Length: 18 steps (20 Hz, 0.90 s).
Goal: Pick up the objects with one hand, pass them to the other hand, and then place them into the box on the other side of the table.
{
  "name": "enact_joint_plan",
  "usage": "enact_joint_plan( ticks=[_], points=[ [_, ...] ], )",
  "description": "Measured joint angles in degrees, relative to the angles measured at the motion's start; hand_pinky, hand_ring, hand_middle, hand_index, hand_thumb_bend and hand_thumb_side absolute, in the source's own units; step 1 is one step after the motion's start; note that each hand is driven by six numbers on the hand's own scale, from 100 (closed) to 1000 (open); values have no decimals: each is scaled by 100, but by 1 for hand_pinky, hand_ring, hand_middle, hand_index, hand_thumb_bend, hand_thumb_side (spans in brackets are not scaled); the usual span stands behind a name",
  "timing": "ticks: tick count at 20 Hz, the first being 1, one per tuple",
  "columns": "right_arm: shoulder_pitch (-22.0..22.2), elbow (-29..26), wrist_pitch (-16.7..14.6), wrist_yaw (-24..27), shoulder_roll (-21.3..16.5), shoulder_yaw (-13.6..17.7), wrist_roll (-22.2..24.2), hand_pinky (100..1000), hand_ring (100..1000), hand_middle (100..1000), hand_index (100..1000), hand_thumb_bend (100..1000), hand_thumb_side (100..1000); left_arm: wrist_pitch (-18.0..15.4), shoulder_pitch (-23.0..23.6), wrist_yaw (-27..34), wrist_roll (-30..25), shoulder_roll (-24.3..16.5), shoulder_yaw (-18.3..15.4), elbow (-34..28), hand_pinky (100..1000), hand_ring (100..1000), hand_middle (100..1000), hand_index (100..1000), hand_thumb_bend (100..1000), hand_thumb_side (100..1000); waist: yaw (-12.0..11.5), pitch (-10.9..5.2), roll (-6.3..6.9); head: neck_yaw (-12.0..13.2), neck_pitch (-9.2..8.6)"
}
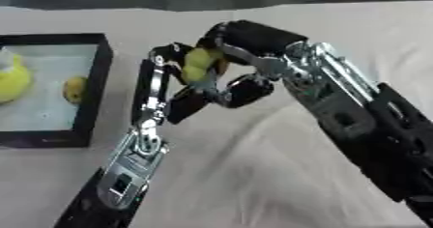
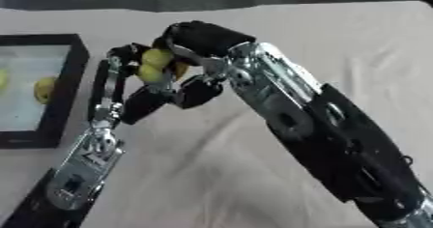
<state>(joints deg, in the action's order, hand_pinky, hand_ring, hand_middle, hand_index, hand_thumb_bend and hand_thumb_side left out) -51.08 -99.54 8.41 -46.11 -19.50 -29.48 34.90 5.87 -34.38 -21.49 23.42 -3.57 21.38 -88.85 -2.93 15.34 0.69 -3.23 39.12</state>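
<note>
left eye view: right hand [image 1: 245, 41] and left hand [image 1: 173, 84] both clasp a knobbly yellow-green object [image 1: 200, 64].

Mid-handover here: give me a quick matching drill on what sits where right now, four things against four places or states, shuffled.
Things:
1. Small yellow-green object
2. Black-rimmed box with a pale floor
3. Robot's right hand
4. Small yellow piece

Places or states:
A. At the table's left side
B. Lying inside the box
C. Held up between both hands, above the beige table
D. Reaching in from the right, fingers curled round the object

The left hand rises from the lower left to meet it.

Pairs: 1-C, 2-A, 3-D, 4-B
</note>
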Motion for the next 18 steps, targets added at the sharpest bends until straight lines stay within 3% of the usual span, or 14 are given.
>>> enact_joint_plan(
  ticks=[8, 10, 18],
  points=[
    [52, -178, 7, -184, 8, 141, 4, 866, 929, 858, 901, 535, 375, 13, -31, -72, -5, -86, -68, -71, 363, 540, 261, 310, 100, 336, 0, 0, 0, -104, 0],
    [61, -347, 57, -188, -14, 314, -35, 863, 928, 854, 899, 531, 361, 57, 71, -74, 11, -261, -198, 4, 363, 540, 261, 311, 100, 332, 3, 0, 0, -112, 2],
    [156, -847, 601, 233, -132, 899, -581, 847, 920, 818, 881, 469, 333, 125, 165, -72, 2, -609, -358, 34, 366, 539, 265, 315, 100, 326, 7, 0, 7, -121, 54]
  ],
)
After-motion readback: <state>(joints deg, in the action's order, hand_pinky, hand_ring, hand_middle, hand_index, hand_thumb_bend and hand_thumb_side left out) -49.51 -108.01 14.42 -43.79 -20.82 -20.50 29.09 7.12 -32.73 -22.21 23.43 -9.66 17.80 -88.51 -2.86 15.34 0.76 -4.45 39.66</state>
